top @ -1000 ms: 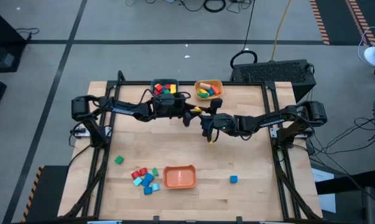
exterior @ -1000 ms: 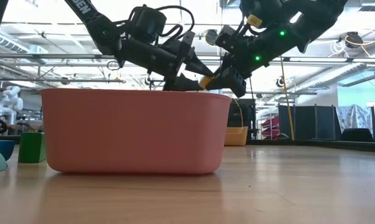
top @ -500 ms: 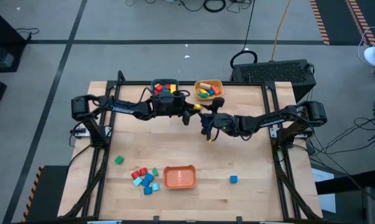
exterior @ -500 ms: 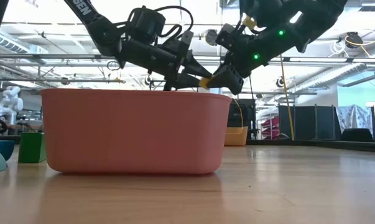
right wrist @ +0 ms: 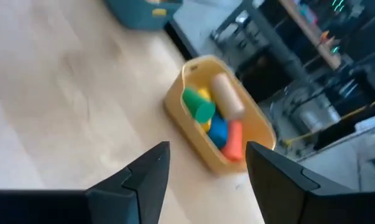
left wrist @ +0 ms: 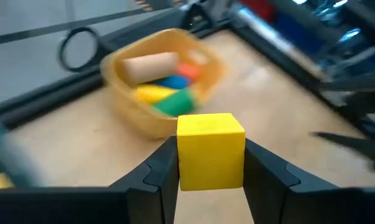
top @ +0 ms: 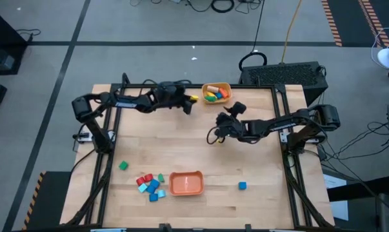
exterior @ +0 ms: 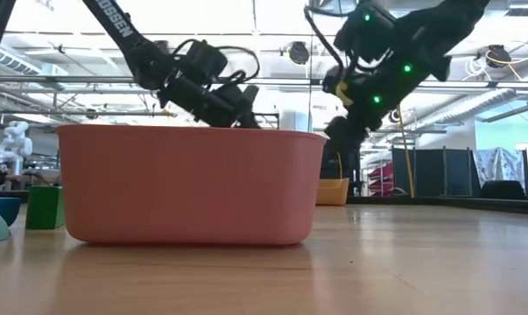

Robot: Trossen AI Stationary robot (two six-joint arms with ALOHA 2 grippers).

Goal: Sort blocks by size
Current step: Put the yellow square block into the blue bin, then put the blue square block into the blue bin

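Left gripper (left wrist: 211,180) pinches a yellow cube (left wrist: 210,149) near the yellow bowl (top: 216,93) at 12 o'clock. Right gripper (right wrist: 206,180) is spread and empty at table centre. Carry step; next likely position over a bowl and release.

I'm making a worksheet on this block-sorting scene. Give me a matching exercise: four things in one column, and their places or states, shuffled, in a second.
Things:
1. yellow cube
2. right gripper
3. green block
4. orange bowl

Places or states:
A. open, holding nothing
B. alone on the table, left of the block cluster
C. clamped in the left gripper
D. near the table's front edge, nothing inside it

Pairs: 1-C, 2-A, 3-B, 4-D
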